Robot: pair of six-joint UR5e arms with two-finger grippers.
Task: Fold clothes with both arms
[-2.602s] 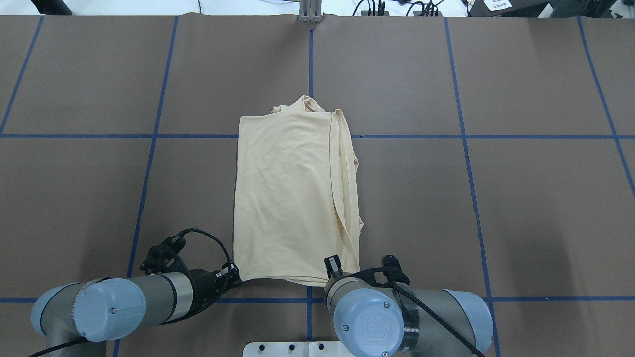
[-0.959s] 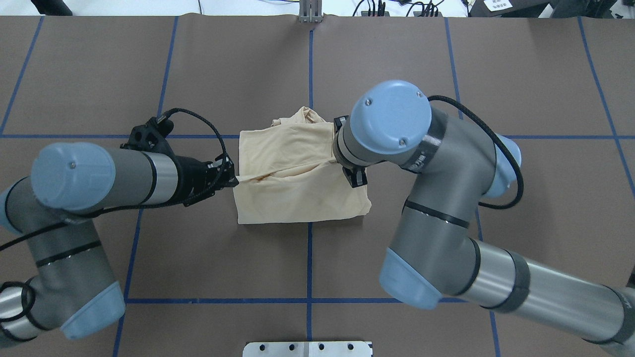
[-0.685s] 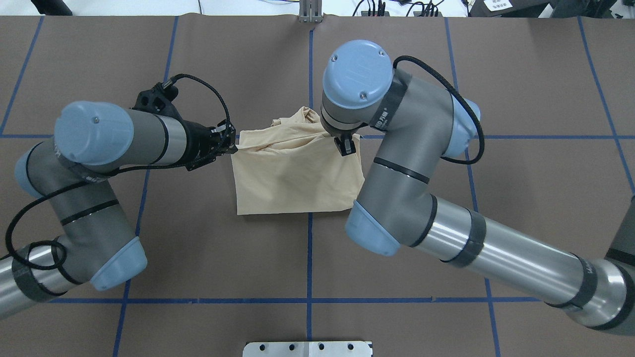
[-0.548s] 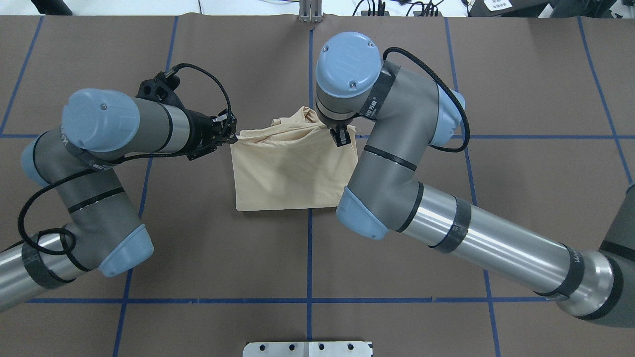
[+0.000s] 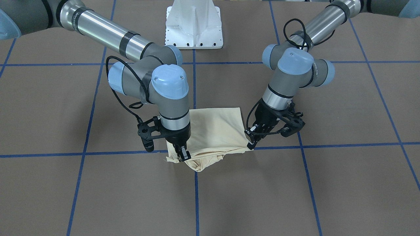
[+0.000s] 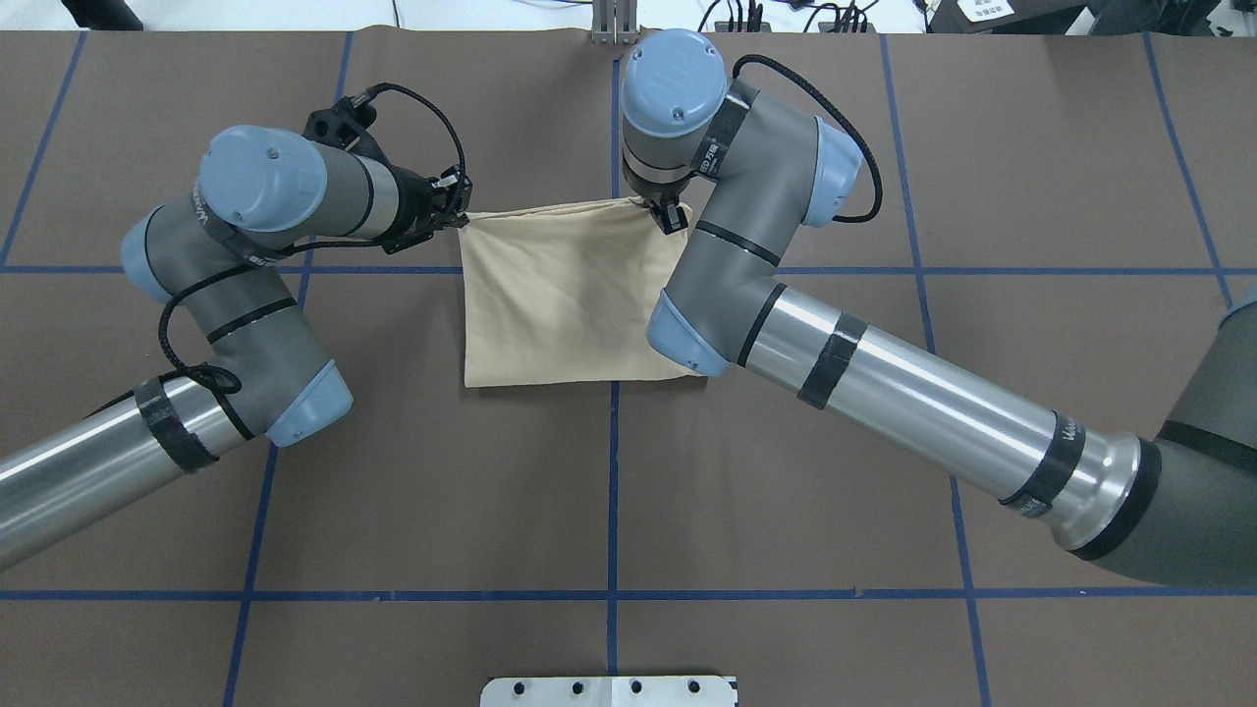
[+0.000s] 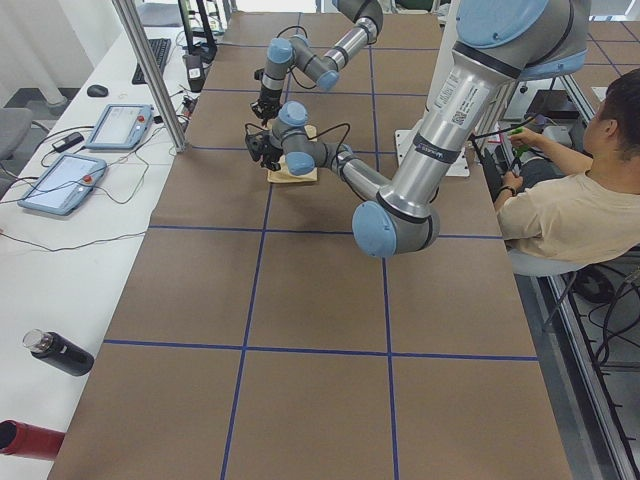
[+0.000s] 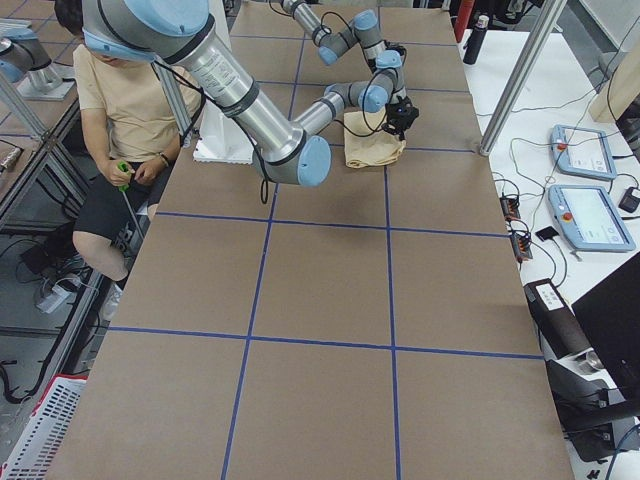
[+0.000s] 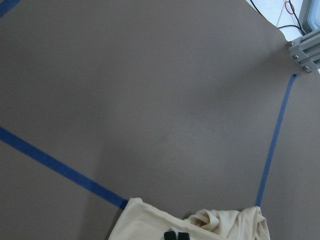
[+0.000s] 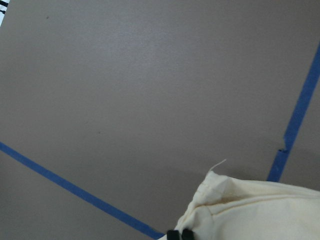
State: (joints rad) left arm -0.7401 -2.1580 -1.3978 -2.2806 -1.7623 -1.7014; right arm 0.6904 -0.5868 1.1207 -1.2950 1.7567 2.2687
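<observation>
The clothes are one pale cream T-shirt [image 6: 560, 295], lying doubled over on the brown table [image 6: 884, 412] near its middle. It also shows in the front view as the T-shirt [image 5: 216, 127]. My left gripper [image 6: 462, 218] is shut on the upper layer's far left corner. My right gripper [image 6: 673, 214] is shut on the far right corner. Facing the robot, the right gripper [image 5: 182, 155] is on the view's left and the left gripper [image 5: 251, 143] on its right. Bunched cloth pokes out under the held edge. Each wrist view shows shut fingertips [image 9: 176, 235] [image 10: 180, 234] on cream cloth. No print is visible.
Blue tape lines [image 6: 613, 491] grid the table. The white pedestal base [image 5: 193, 26] stands at the robot's side. A seated person [image 7: 580, 200] is beside the base. Control tablets [image 7: 120, 125], a metal post [image 7: 150, 70] and bottles [image 7: 60, 352] line the far side bench.
Both grippers carried the shirt's near hem away from the robot to the far edge, doubling the shirt over. The bunched collar is now covered in the overhead view.
</observation>
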